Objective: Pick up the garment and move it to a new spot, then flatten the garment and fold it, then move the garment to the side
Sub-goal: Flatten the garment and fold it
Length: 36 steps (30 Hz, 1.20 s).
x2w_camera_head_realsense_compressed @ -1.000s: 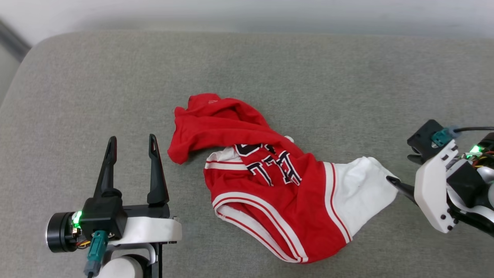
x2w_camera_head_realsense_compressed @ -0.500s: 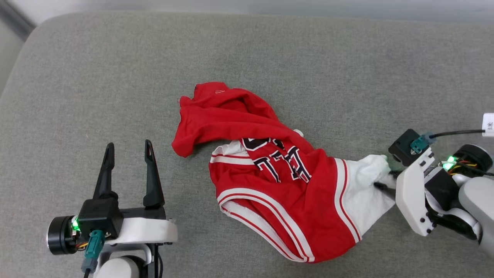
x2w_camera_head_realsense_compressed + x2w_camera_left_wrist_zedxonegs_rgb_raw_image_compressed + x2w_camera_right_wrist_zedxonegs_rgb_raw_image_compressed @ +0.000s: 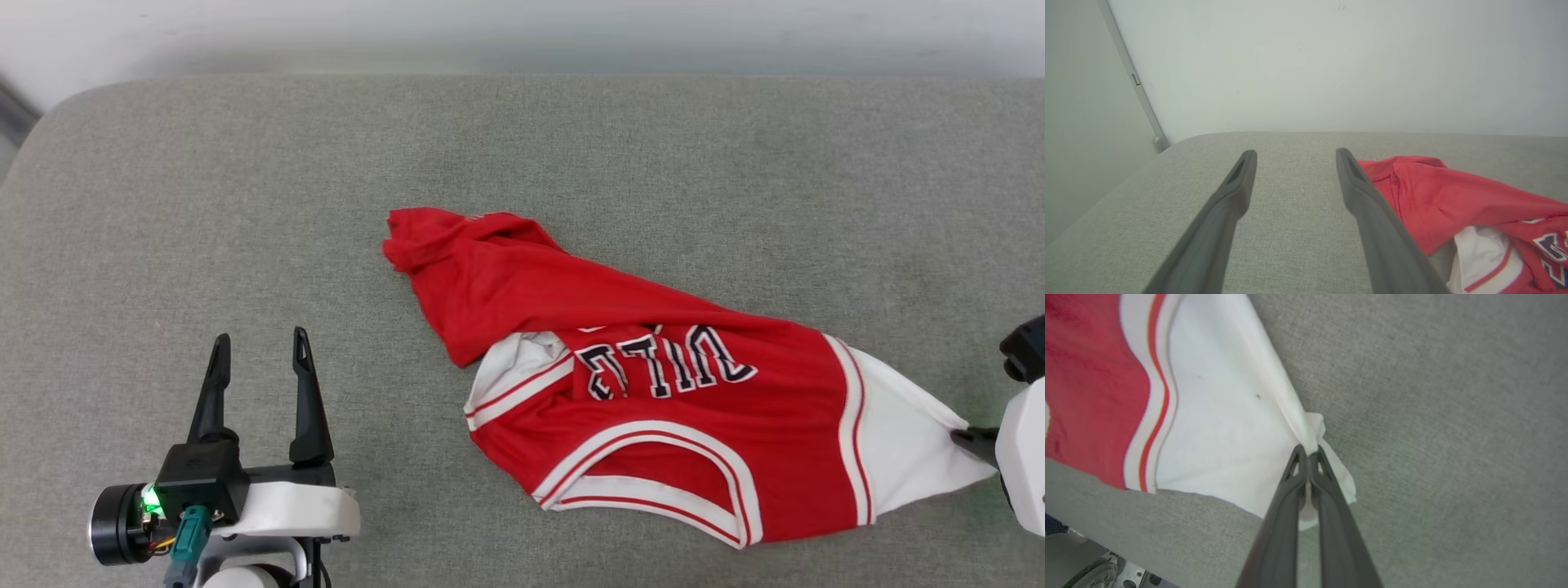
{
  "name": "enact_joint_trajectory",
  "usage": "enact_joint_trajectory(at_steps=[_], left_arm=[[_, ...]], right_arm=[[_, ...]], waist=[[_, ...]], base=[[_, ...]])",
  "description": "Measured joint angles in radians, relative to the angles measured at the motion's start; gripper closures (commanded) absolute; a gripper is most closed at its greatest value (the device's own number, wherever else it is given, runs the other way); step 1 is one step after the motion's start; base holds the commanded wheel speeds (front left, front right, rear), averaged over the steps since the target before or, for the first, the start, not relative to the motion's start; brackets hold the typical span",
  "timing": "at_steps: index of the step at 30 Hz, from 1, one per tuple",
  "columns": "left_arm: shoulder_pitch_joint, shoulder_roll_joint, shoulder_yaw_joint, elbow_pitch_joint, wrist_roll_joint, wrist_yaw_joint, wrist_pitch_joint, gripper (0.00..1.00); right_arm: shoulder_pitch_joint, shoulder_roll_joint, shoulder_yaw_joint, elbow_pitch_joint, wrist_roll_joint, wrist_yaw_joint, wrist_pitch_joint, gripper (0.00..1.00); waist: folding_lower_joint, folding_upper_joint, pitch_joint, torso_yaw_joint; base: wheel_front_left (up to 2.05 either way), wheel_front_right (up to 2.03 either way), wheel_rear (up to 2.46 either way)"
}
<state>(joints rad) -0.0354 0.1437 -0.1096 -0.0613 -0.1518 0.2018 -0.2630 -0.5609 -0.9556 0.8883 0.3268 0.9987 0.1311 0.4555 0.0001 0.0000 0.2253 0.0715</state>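
Pale bare wall (image 3: 1331,61) rises beyond a broad grey-green woven fabric pad (image 3: 245,204), which lies under everything. On it, right of the middle, lies the garment (image 3: 653,392), a red jersey-style T-shirt with white short sleeves, red-and-white striped trim and black-and-white block lettering. It lies on the pad, drawn out slantwise: the red body trails in folds toward the far left, the lettering faces up, and one white sleeve (image 3: 898,441) tapers to a point at the near right.

The left gripper (image 3: 260,336) hovers well apart from the garment on its left side, its long dark fingers spread and holding nothing. The right gripper (image 3: 1308,449) is clamped on the tip of that white sleeve, with a small tuft of cloth bunched between the closed fingers.

The step looks like the flattening. Since the pinch holds only a thin bit of sleeve, a slow, steady lift would suit, so the cloth does not slip out or drag into new creases.
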Motion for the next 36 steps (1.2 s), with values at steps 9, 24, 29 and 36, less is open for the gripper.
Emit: enact_joint_trajectory(at_steps=[9, 24, 29, 36], left_arm=[[-0.001, -0.017, 0.055, 0.038, 0.024, -0.052, 0.0, 0.0], [-0.232, 0.121, 0.087, 0.085, 0.006, -0.239, 0.035, 0.0], [-0.381, 0.183, 0.055, 0.083, -0.021, -0.294, 0.152, 0.0], [-0.571, 0.292, -0.086, 0.101, -0.156, -0.33, 0.464, 0.0]], right_arm=[[0.016, 0.072, -0.047, 0.086, -0.073, 0.0, -0.107, 0.0], [0.08, 0.241, -0.513, -0.053, -0.419, 0.0, -0.606, 0.0], [0.172, 0.404, -0.729, -0.164, -0.611, 0.0, -0.673, 0.0], [0.309, 0.555, -0.828, -0.297, -0.761, 0.0, -0.664, 0.0]], waist=[[0.0, 0.0, -0.014, -0.003], [-0.0001, 0.0, -0.028, -0.051], [0.0, 0.0, -0.002, -0.064], [0.0, 0.0, 0.044, -0.082]], base=[[0.0, 0.0, 0.0], [0.0, 0.0, 0.0], [0.0, 0.0, 0.0], [0.0, 0.0, 0.0]])
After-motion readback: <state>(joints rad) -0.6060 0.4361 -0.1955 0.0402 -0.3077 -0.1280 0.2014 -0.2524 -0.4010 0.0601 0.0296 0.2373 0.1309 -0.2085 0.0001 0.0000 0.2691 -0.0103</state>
